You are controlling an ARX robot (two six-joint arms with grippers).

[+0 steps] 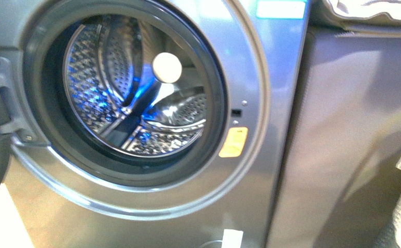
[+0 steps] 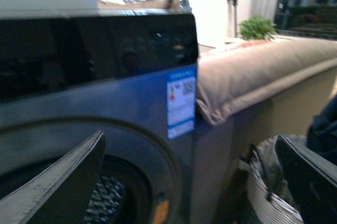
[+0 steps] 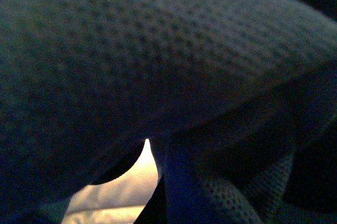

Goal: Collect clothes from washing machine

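My washing machine (image 1: 271,103) has a smooth grey metallic front with a soft sheen. Its drum (image 1: 136,88) is glossy perforated steel, ringed by a matt dark rubbery seal (image 1: 216,103), and its top panel (image 2: 95,50) is glossy black. Against my right wrist camera lies dark blue cloth (image 3: 158,66), a matt, finely pitted mesh knit. The sofa (image 2: 253,71) is matt beige fabric; the basket (image 2: 268,203) looks woven.

Front view sat close facing the washing machine (image 1: 152,103) porthole; left wrist view shared it obliquely; right wrist view pressed against clothes (image 3: 158,76).
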